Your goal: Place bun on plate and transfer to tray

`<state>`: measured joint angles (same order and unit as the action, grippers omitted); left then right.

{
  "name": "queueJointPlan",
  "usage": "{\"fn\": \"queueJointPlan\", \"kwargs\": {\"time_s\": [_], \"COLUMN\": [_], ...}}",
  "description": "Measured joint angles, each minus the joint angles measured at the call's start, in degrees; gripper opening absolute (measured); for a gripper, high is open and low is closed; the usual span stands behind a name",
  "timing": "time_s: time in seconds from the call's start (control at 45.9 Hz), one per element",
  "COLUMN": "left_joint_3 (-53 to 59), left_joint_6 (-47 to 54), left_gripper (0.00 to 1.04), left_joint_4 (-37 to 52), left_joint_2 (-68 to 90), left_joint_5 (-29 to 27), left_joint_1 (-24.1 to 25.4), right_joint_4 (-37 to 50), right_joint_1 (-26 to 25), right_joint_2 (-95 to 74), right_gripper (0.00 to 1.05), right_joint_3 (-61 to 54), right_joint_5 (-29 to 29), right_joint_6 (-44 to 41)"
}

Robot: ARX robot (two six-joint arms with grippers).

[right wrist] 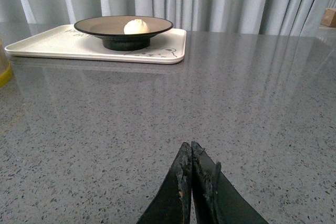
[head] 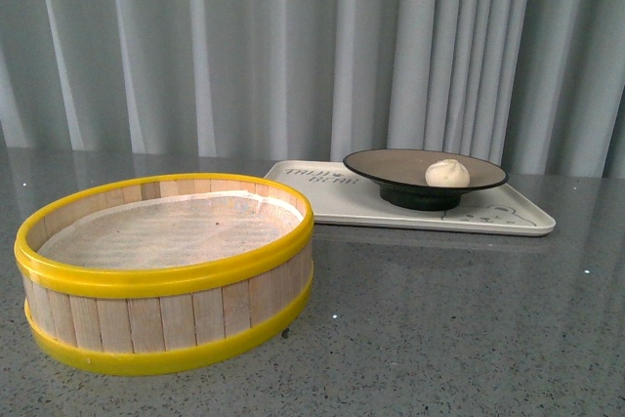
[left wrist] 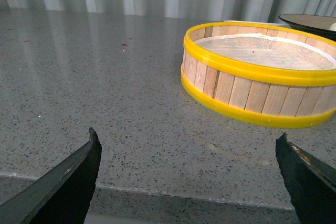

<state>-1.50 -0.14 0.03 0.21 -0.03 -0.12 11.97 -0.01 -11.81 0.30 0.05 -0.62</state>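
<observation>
Task looks complete: steamed bun (head: 447,173) on black-rimmed plate (head: 391,164) on tray (head: 322,197), well beyond both grippers; left fingers (left wrist: 68,179) apart, right fingers (right wrist: 185,182) together — best kept clear.

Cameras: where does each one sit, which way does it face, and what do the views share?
Front view: on the body, facing the curtain across the table; steamer basket near, bun on plate on tray; no arm shows.
Left wrist view: low over the table, facing the basket; left gripper jaws wide apart.
Right wrist view: low, facing the tray; right gripper jaws together, empty.
Shared: front and right wrist both show bun, plate and tray.
</observation>
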Motion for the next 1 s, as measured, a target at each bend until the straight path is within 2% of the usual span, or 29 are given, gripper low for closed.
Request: {"fn": "queueJointPlan", "kwargs": {"time_s": [0.109, 0.196, 0.414, 0.653, 0.893, 0.915, 1.002], "left_joint_3": [0.0, 0.0, 0.0, 0.0, 0.0, 0.0, 0.0], "left_joint_6": [0.0, 0.0, 0.0, 0.0, 0.0, 0.0, 0.0], "left_gripper": [0.98, 0.98, 0.98, 0.98, 0.98, 0.98, 0.98], "left_joint_4": [0.0, 0.0, 0.0, 0.0, 0.0, 0.0, 0.0], "left_joint_2": [0.0, 0.0, 0.0, -0.02, -0.02, -0.02, -0.02], "left_joint_5": [0.0, 0.0, 0.0, 0.0, 0.0, 0.0, 0.0], "left_joint_1": [0.0, 0.0, 0.0, 0.0, 0.0, 0.0, 0.0], "right_joint_4": [-1.92, -11.17, -11.89, -11.89, -11.89, -11.89, -11.89], "right_joint_1": [0.0, 0.0, 0.0, 0.0, 0.0, 0.0, 0.0], "right_joint_2": [1.92, 9.05, 11.56, 11.58, 11.58, 11.58, 11.58], "right_gripper": [0.02, 0.02, 0.02, 0.46, 0.96, 0.98, 0.96], "right_joint_3": [0.0, 0.02, 0.02, 0.02, 0.02, 0.02, 0.02], "right_joint_5": [0.0, -0.13, -0.13, -0.13, -0.13, -0.11, -0.13], "right_joint_6": [0.0, -0.02, -0.02, 0.0, 0.0, 0.02, 0.02]}}
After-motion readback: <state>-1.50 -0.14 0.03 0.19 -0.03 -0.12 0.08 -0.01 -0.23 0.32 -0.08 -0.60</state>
